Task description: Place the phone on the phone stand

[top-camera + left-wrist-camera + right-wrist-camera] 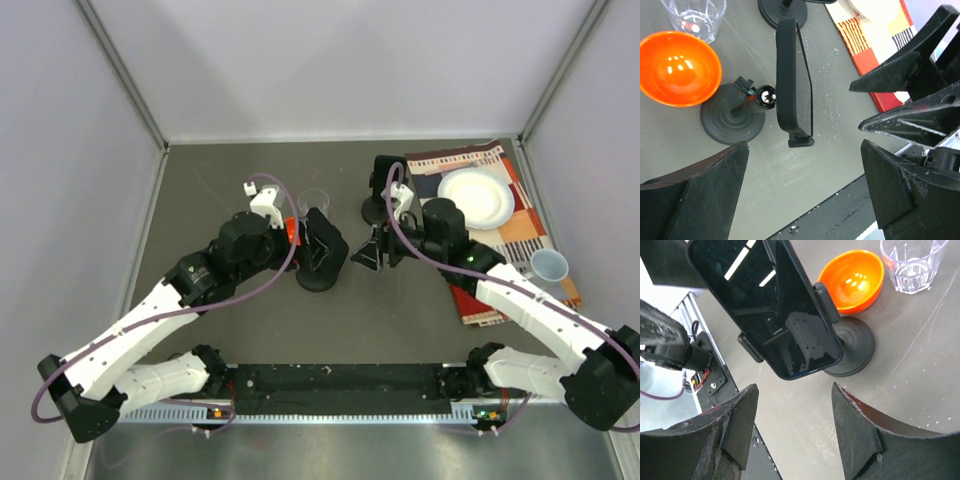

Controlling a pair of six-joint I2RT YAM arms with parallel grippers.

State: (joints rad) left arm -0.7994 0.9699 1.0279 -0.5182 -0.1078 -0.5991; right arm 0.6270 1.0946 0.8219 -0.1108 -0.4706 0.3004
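The black phone (765, 305), its screen dark, sits clamped in the phone stand, whose round base (850, 347) rests on the grey table. In the left wrist view the phone (790, 85) is seen edge-on, held on the stand (732, 120). From above, the phone (325, 242) stands between the two grippers. My left gripper (805, 195) is open and empty, just left of the phone and apart from it (300, 250). My right gripper (795, 425) is open and empty, just right of the phone (368, 255), not touching it.
An orange bowl (677, 67) and a clear glass (695, 17) stand behind the stand. A second black stand (382, 185) is at the back. A patterned placemat (520, 240) at right carries a white plate (476, 197) and a cup (549, 266).
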